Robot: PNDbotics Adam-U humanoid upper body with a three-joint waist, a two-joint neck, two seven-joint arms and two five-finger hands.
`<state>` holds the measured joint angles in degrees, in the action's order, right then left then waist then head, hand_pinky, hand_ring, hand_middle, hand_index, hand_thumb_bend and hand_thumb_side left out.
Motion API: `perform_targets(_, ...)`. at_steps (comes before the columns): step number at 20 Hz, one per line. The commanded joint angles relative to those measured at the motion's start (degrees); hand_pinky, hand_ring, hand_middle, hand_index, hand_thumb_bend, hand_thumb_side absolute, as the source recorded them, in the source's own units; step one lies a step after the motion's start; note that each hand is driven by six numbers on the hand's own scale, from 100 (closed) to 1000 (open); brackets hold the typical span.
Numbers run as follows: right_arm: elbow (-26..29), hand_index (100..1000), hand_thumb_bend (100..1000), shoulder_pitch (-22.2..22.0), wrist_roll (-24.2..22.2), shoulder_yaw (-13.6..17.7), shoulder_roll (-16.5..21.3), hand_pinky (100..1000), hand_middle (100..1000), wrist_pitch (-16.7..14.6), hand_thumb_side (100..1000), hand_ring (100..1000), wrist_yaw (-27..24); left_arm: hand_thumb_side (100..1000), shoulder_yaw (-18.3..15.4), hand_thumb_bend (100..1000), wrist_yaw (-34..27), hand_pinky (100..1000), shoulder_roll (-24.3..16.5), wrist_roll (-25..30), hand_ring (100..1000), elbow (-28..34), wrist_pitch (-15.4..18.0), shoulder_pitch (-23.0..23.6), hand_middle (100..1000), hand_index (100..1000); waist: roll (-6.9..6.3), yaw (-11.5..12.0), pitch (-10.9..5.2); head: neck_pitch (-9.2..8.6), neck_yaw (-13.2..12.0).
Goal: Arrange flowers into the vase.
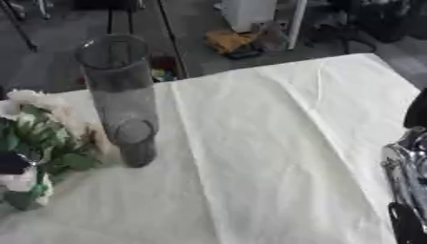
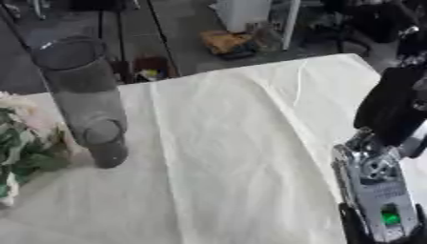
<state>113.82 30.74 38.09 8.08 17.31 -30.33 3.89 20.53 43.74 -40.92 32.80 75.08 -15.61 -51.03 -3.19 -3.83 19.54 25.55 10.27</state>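
Tall clear glass cylinder vase (image 1: pixel 121 95) stands upright on the counter (image 1: pixel 275 157), which is draped in a pale cream cloth, near its left side. No stems visible inside it.

Bunch of pale cream flowers with green leaves (image 1: pixel 42 138) lies on the cloth just left of the vase, blooms toward the far edge. A dark shape at the left edge sits over the stems; cannot tell whether it is the left hand.

Right arm (image 2: pixel 380 181), black with a silver joint, comes in at the lower right, well apart from vase and flowers. Its hand is out of view, so open or closed cannot be told.

Judgement: step in hand is picking up a stem. Grasp low on the stalk, clear of blooms; lift until the cut end clears the rim, then lower straight down. The tall, narrow vase looks tippable, so avoid side contact.
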Motion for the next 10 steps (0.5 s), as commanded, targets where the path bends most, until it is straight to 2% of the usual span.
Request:
perform_targets(1, 0.8, 840, 100, 0.7, 1.2, 0.4, 0.4, 714, 764, -0.6, 727, 804, -0.2, 647, -0.8, 100, -0.7, 322, -2.7, 0.9, 483, 1.2, 0.4, -1.0, 554, 784, 0.13, 0.1, -1.63, -0.60, 0.2)
perform_targets(6, 0.8, 840, 100, 0.6, 1.2, 0.3, 0.4, 714, 763, -0.5, 727, 805, -0.1, 622, -1.0, 100, -1.3, 262, -2.8, 1.0, 435, 1.7, -0.4, -1.4, 480, 709, 0.10, 0.1, -1.80, -0.55, 0.1)
perform_targets(8, 0.8, 840, 100, 0.5, 1.3, 0.4, 0.4, 714, 763, -0.4, 728, 805, -0.2, 627, -1.0, 100, -1.6, 263, -2.9, 1.0, 436, 1.9, -0.8, -1.5, 482, 715, 0.18, 0.1, -1.90, -0.44, 0.0)
perform_targets(10, 0.8, 840, 100, 0.4, 1.3, 0.4, 0.3, 715, 763, -0.4, 727, 805, -0.2, 632, -1.0, 100, -2.0, 279, -3.0, 1.2, 455, 2.2, -1.0, -1.6, 527, 754, 0.23, 0.2, -2.01, -0.34, 0.0)
